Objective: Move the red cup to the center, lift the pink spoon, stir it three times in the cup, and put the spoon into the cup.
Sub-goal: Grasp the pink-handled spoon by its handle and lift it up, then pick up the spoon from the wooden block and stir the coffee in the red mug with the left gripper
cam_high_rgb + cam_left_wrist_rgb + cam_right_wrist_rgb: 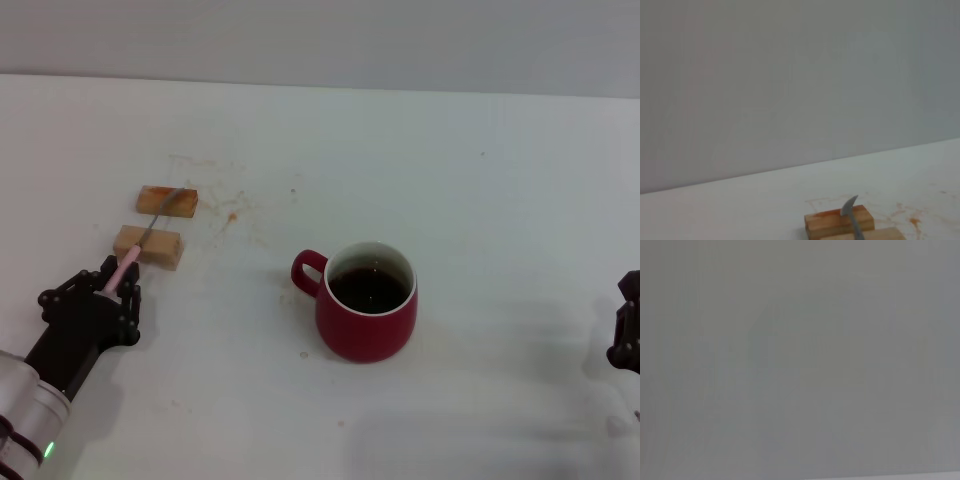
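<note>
we are looking first at the table (480, 150), white and wide with faint brownish stains, and the red cup (367, 300) is standing near its middle, full of dark liquid, its handle turning toward our left side. next in size is our left gripper (118, 285), sitting low on the table's left part; its fingers are closing around the pink end of the pink spoon (148, 236), so we are judging that the lift is about to start. the spoon is lying across two wooden blocks (166, 201), its grey bowl end resting on the far one. our right gripper (630, 325) is waiting at the table's right edge, and we cannot tell how its fingers are standing.

what could go wrong: the hold is at the very end of a slim handle, so the spoon may be swinging or slipping during the lift. the bowl end may be dragging a block along. the cup is full, so stirring fast may be spilling liquid.

we are seeing no brand, label or readable writing anywhere.
</note>
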